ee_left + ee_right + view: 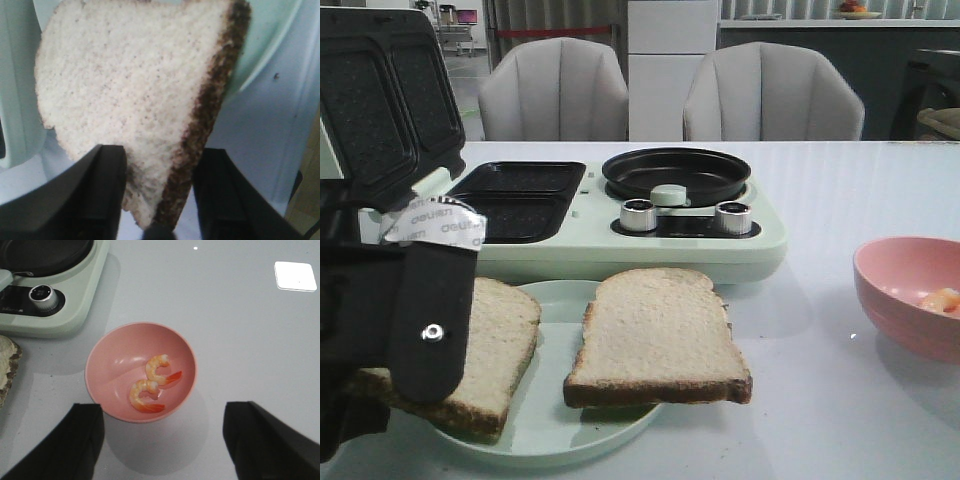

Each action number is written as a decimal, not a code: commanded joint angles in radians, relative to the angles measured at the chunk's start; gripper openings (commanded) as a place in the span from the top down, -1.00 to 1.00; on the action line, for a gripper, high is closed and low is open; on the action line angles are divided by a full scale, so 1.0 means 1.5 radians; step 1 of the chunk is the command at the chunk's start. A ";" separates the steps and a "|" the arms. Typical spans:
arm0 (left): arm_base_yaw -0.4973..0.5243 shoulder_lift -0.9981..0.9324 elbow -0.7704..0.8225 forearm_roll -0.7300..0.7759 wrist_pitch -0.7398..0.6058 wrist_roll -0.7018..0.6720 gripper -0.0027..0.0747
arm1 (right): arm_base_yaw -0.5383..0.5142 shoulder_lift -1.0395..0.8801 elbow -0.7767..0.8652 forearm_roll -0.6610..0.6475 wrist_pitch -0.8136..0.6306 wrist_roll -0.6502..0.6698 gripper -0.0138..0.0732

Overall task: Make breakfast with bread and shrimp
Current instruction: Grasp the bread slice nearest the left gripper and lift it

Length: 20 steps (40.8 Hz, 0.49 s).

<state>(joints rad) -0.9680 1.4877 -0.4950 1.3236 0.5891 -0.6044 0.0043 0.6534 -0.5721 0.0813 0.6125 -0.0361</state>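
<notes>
Two slices of bread lie on a pale green plate (555, 420): the right slice (660, 335) flat and untouched, the left slice (505, 330) partly behind my left gripper (390, 400). In the left wrist view that gripper (159, 155) is closing on the near corner of the left slice (130, 85), one finger on the crumb face and one by the brown crust. Two curled orange-pink shrimp (159, 371) lie in a pink bowl (107, 370). Just short of the bowl, my right gripper (162, 412) hangs open and holds nothing. From the front, one shrimp (942, 299) shows in the bowl (890, 262).
A pale green breakfast maker (740, 255) stands behind the plate, with its waffled lid (380, 100) raised, two black sandwich wells (515, 200), a round black pan (675, 172) and two metal knobs. Two grey chairs stand beyond the table's far edge.
</notes>
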 commanded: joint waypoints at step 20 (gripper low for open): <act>-0.060 -0.054 -0.016 0.013 0.093 -0.012 0.67 | -0.003 0.001 -0.018 -0.006 -0.053 0.000 -0.70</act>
<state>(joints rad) -1.0223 1.4653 -0.4950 1.3236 0.6438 -0.6051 0.0043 0.6534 -0.5721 0.0813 0.6125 -0.0361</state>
